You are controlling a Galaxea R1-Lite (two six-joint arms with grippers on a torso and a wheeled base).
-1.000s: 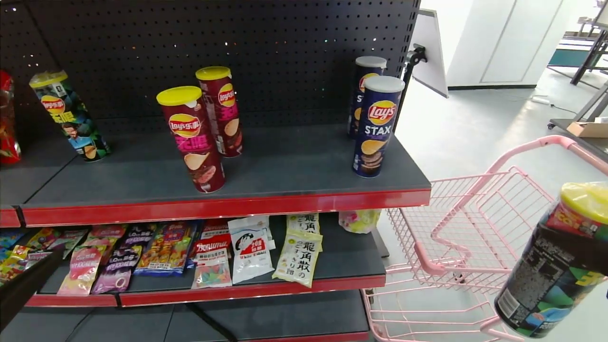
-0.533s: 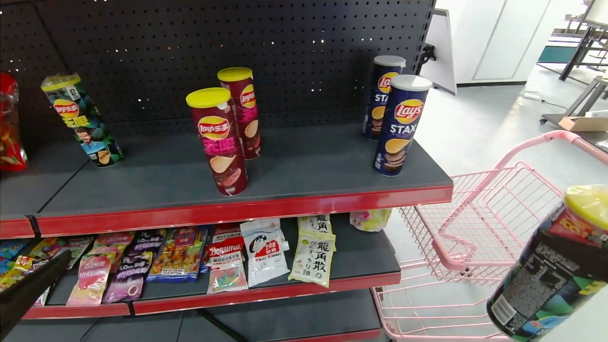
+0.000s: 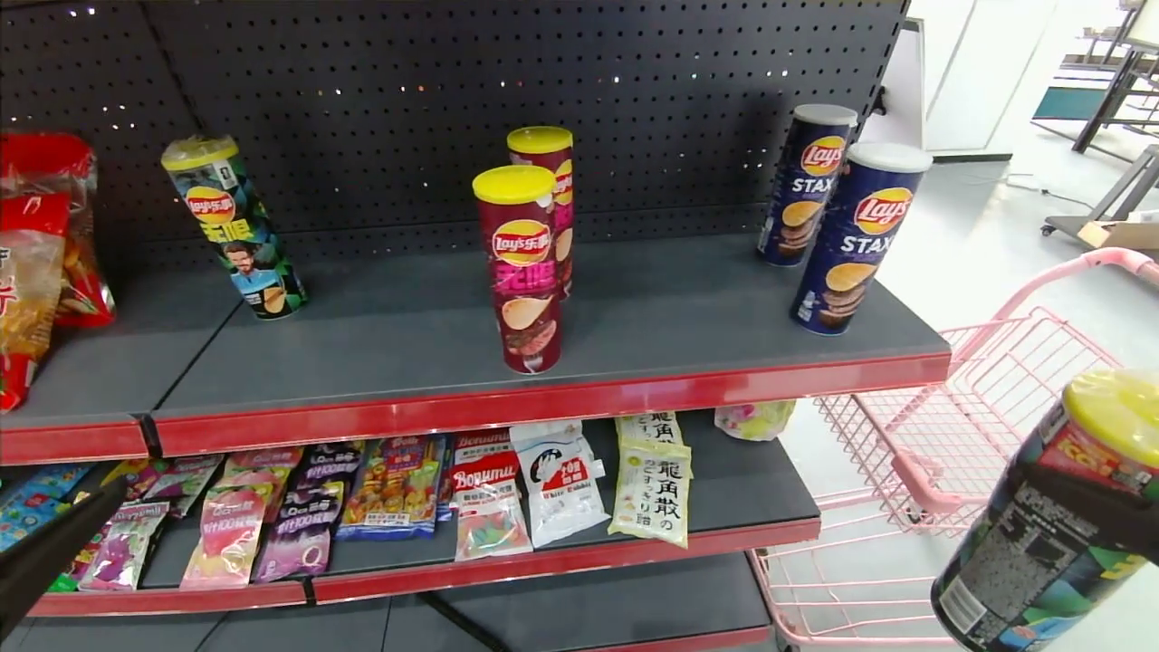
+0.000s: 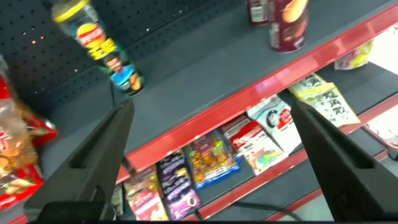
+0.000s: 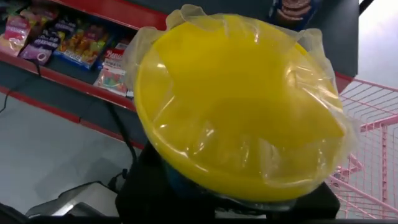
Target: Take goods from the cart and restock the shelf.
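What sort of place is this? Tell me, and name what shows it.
Probably a shop aisle, or a mock-up of one: a pegboard-backed shelf stocked with chip cans and snack packets, and a pink shopping cart beside it.

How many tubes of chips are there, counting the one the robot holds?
6. A green-black tube at the left of the top shelf, two maroon tubes mid-shelf, two navy tubes at its right end, and a sixth tube is in the right claw. Others may be hidden.
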